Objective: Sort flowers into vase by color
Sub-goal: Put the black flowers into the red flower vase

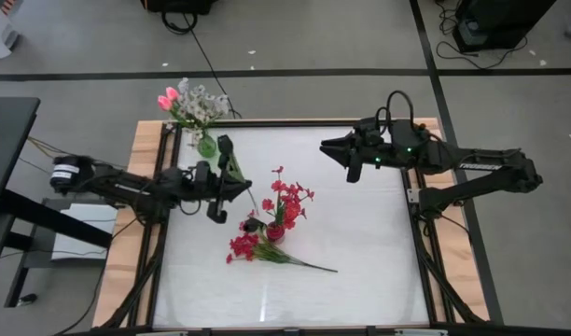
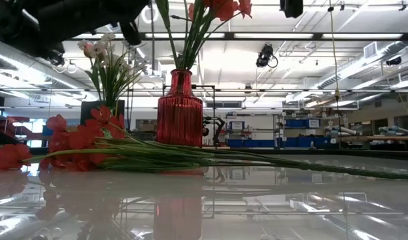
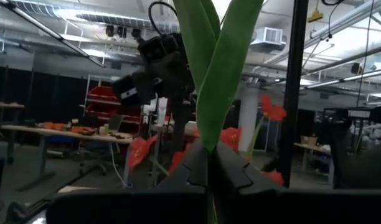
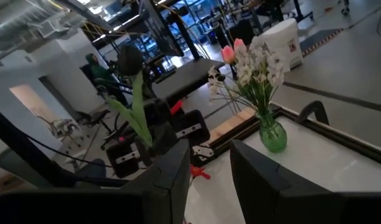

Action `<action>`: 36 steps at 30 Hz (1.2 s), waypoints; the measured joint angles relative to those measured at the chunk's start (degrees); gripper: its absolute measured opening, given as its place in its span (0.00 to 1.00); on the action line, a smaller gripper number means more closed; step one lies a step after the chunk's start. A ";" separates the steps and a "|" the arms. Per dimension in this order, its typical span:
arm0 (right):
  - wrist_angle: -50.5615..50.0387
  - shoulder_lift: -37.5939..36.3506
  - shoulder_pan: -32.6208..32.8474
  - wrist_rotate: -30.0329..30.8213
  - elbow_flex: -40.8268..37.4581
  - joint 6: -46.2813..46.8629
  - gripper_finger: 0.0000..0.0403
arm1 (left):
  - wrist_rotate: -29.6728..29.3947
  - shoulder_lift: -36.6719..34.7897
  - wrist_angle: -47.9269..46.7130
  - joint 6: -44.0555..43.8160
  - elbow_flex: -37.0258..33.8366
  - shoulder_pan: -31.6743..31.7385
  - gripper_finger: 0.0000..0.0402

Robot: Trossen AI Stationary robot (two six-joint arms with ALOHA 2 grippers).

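Note:
My left gripper [image 1: 231,189] is left of the table's middle, shut on a flower with a dark bud [image 4: 129,59] and long green leaves [image 3: 209,74]. A red vase [image 1: 274,231] with red flowers [image 1: 287,201] stands at the middle. Another red flower [image 1: 253,247] lies flat on the table beside it, its stem [image 2: 224,160] running toward the near right. A green vase [image 4: 272,134] at the far left corner holds pink tulips and white blossoms [image 1: 192,103]. My right gripper [image 4: 209,180] hovers open at the far right, with nothing between its fingers. My left gripper pinches the dark-bud flower by its stem and the base of its leaves [image 3: 208,146] between the two fingers. The fingers come from the table's left, slanting up, and lie across the stem. The flower is clear of the table and rises above the fingers, bud at the top.
A dark frame rail [image 1: 267,121] runs round the white tabletop, with wooden strips [image 1: 127,243] outside it. The strip nearest the near edge of the table [image 1: 295,299] is bare white surface. Cables and equipment lie on the floor beyond the far edge.

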 joint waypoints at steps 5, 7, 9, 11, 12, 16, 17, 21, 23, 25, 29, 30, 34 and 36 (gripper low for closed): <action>0.44 0.22 0.02 0.83 0.00 0.55 0.31 | -0.16 3.48 0.89 0.48 3.06 -1.41 0.01; 0.43 0.22 0.03 0.85 0.00 1.08 0.31 | -0.13 4.58 1.10 1.25 4.10 -2.05 0.01; 0.43 0.22 0.20 0.85 0.00 1.32 0.31 | 0.16 4.89 1.11 1.56 4.46 -2.47 0.01; 0.61 0.24 0.80 0.91 0.00 1.38 0.31 | 0.73 4.89 1.40 1.61 4.85 -2.59 0.01; 0.84 0.24 1.17 1.07 0.00 1.38 0.31 | 0.85 4.88 1.40 1.71 5.02 -2.59 0.01; 0.81 0.24 2.64 1.91 0.00 1.35 0.31 | 1.06 4.91 4.14 1.73 5.60 -2.59 0.01; 0.84 0.24 3.00 2.52 0.00 1.34 0.31 | 1.13 4.88 4.44 1.85 5.85 -2.59 0.01; 0.87 0.24 4.38 4.76 0.00 1.62 0.31 | 1.18 6.30 3.93 2.96 6.18 -2.79 0.01; 0.95 0.24 4.98 5.13 0.00 1.90 0.31 | 1.53 7.39 5.11 3.21 6.20 -2.94 0.01; 0.96 0.24 5.49 5.13 0.00 1.90 0.31 | 2.59 8.30 5.21 2.72 6.23 -2.96 0.01; 0.96 0.24 5.93 6.05 0.00 1.87 0.31 | 3.53 9.82 6.80 2.13 6.23 -2.96 0.01; 0.95 0.24 5.93 6.09 0.00 1.91 0.31 | 3.53 10.15 7.02 2.09 6.23 -2.96 0.01; 1.09 0.16 5.93 6.19 0.00 1.93 0.31 | 3.50 11.74 7.13 1.96 6.23 -3.35 0.01; 1.14 0.16 5.93 6.18 0.00 1.93 0.31 | 3.52 12.50 7.81 1.98 6.23 -3.89 0.01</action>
